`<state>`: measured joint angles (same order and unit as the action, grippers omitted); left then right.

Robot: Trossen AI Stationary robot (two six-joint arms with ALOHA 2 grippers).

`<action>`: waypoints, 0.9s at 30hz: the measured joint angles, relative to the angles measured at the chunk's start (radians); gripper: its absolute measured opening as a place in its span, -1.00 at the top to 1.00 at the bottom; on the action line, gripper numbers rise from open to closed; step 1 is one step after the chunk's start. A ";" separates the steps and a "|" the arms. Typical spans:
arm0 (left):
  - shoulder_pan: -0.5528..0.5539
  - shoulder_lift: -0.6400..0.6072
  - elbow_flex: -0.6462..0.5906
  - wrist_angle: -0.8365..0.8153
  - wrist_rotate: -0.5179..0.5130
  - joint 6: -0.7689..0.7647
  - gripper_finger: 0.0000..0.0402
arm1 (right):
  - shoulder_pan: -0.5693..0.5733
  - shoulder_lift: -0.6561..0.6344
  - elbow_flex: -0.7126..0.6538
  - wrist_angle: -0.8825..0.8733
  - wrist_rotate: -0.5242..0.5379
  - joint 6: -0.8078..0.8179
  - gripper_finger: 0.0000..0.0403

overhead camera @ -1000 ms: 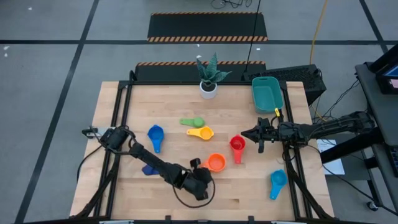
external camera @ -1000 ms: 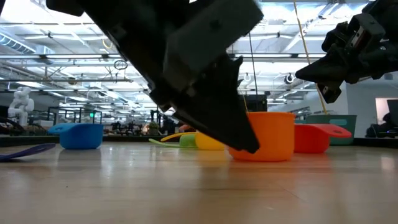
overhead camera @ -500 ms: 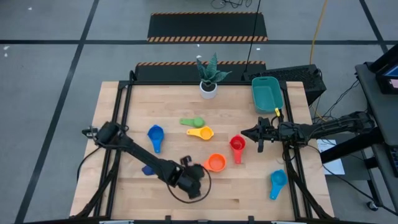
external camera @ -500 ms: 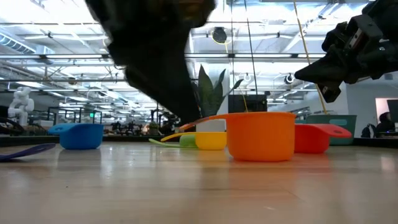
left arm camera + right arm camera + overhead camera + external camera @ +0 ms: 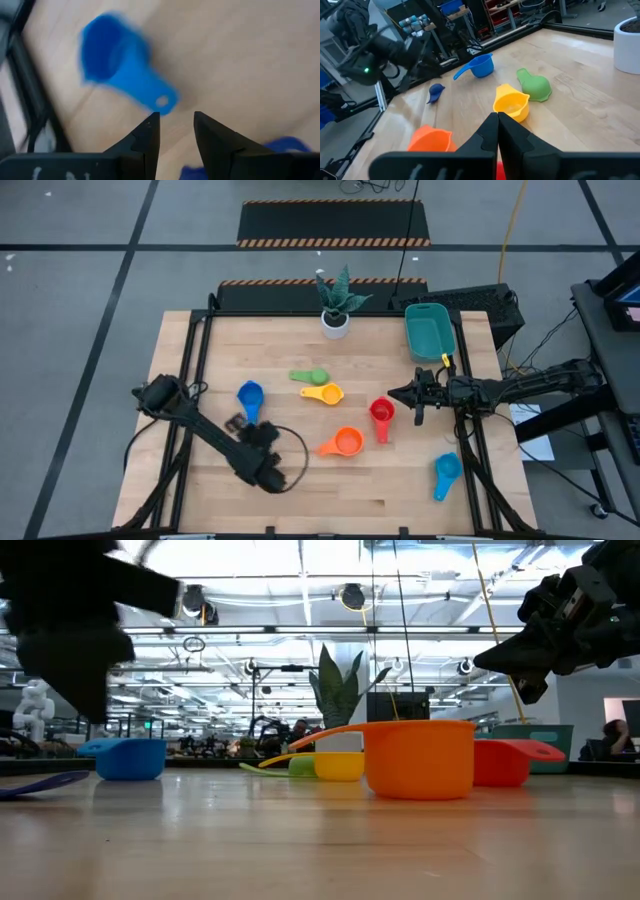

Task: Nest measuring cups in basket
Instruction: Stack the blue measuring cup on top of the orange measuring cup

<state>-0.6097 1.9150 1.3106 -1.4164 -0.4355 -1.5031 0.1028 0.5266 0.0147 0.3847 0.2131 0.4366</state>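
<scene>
Left gripper [image 5: 172,131] slightly spread, empty, over blue cup [image 5: 122,67] handle at tabletop [image 5: 400,490] 9 o'clock. Right gripper [image 5: 497,131] pressed together near basket [image 5: 430,331], 2 o'clock. Risked nudging handle, spinning cup away.

**Two robot arms over the table, left one low at the front, right one held at the side**

The left arm reaches from the table's left edge toward the front, its left gripper [image 5: 173,131] pointing down with fingers slightly parted and nothing between them. The right arm stretches in level from the right edge; the right gripper [image 5: 394,393] hangs above the surface, fingers pressed together and empty.
</scene>
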 joint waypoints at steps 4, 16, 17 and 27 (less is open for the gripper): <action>-0.005 -0.064 -0.092 -0.033 0.083 -0.318 0.38 | 0.000 0.000 0.000 0.000 0.000 0.000 1.00; 0.020 -0.138 -0.146 0.115 0.119 -0.408 0.36 | 0.000 0.000 0.000 0.000 0.000 -0.004 1.00; 0.028 -0.137 -0.146 0.135 0.117 -0.398 0.34 | 0.000 0.000 0.000 0.000 0.000 -0.005 1.00; 0.106 -0.120 -0.146 0.158 0.057 -0.463 -0.31 | -0.001 0.000 0.000 0.059 0.000 -0.141 1.00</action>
<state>-0.5039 1.7947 1.1648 -1.2586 -0.3784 -1.9663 0.1020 0.5269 0.0147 0.4433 0.2134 0.2961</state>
